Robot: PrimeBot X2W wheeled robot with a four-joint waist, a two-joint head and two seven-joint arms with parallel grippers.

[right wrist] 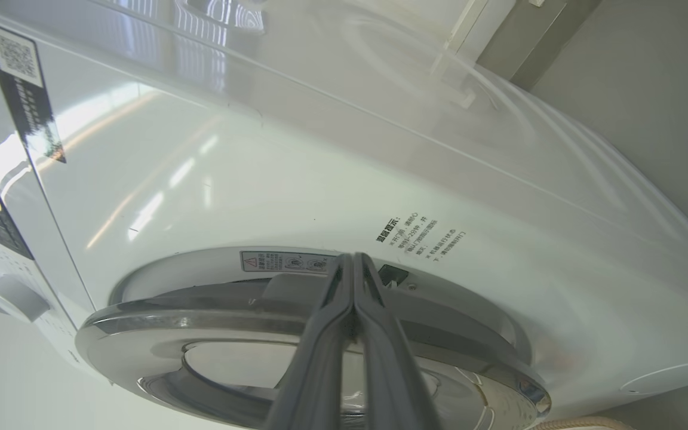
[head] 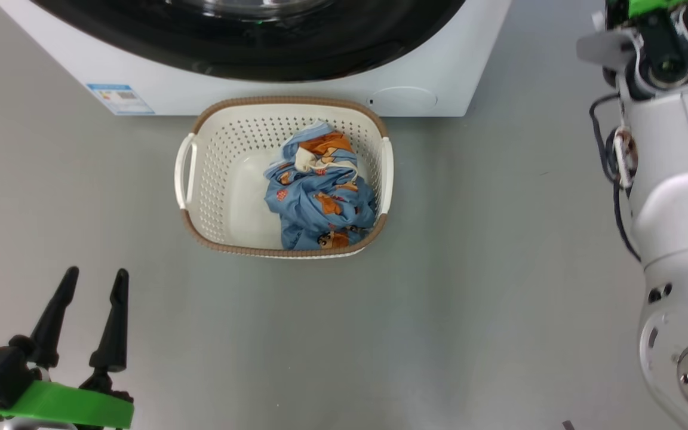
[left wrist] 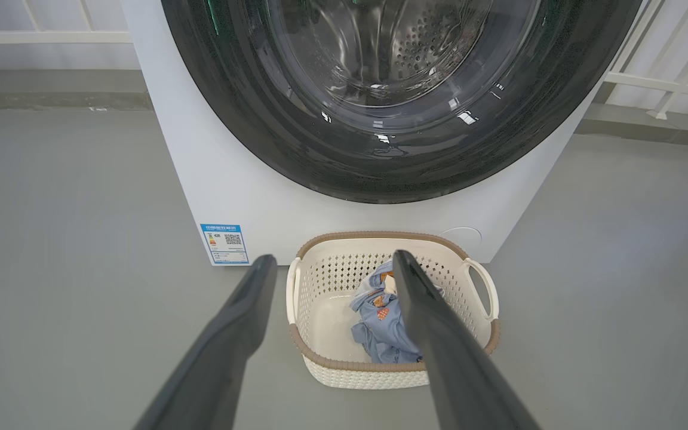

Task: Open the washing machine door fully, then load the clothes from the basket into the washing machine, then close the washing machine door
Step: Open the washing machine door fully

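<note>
Our right gripper [right wrist: 353, 261], fingers pressed together, points at the edge of the round black-rimmed glass washing machine door [left wrist: 380, 179]; our wide-spread left gripper [head: 97, 273] is farther off.

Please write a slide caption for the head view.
Clothes lie in the basket before the washing machine; left gripper open at lower left.

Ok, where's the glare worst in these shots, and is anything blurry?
Worst in the right wrist view: window reflections streak the white casing of the washing machine, and the shut right gripper looks soft up close. Left wrist view: small highlights dot the glass of the washing machine door; the open left gripper blurs toward the lens. Head view: even light, basket and clothes sharp.
</note>
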